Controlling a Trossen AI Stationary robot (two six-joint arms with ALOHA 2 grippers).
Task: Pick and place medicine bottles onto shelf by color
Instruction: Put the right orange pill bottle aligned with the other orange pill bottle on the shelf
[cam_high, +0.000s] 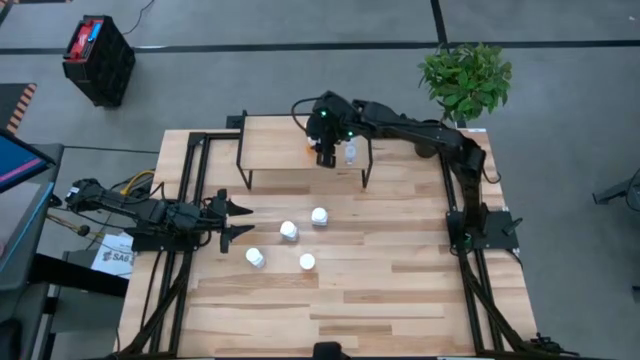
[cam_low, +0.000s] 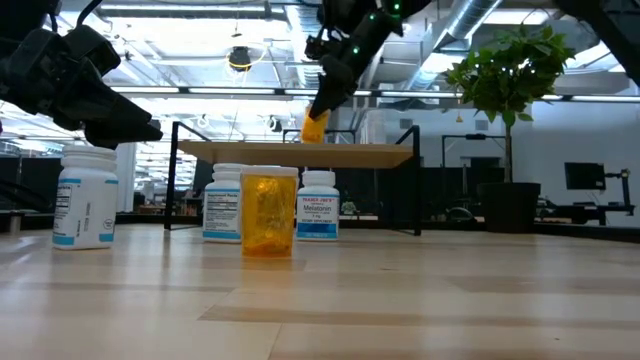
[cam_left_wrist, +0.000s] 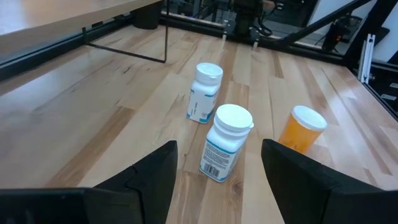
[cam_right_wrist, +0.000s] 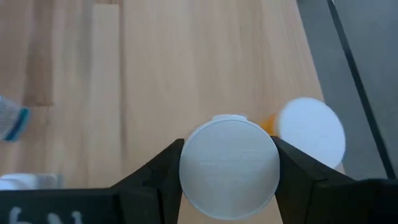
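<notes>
Right gripper (cam_high: 325, 152) over the shelf (cam_high: 275, 145), fingers closed on an orange bottle (cam_low: 314, 127) with a white cap (cam_right_wrist: 229, 167). Right wrist view: cap is a flat white disc with faint raised lettering, clamped on two sides by the dark fingers (cam_right_wrist: 155, 174). Low view: amber body hangs below the claw, just above the shelf's light wood top, tilted a little; whether the base touches the wood cannot be told. Long axis roughly vertical, cap up toward the claw.

Just beside the held cap, a second white cap (cam_right_wrist: 311, 139) with an orange sliver at its edge stands on the shelf top. On the claw's other side, a clear bluish bottle (cam_high: 350, 153) stands upright on the shelf.

Out from the claw, on the table (cam_high: 400, 290) in front of the shelf: four white-capped bottles, loosely grouped. Two near the middle (cam_high: 319, 216) (cam_high: 289, 231), two farther toward the front edge (cam_high: 255, 257) (cam_high: 307, 262). The low view shows three white with blue labels and one orange; all upright.

Left gripper (cam_high: 232, 221) well apart from the claw, at the table's left side, fingers spread wide, nothing between them, pointed at the grouped bottles.
</notes>
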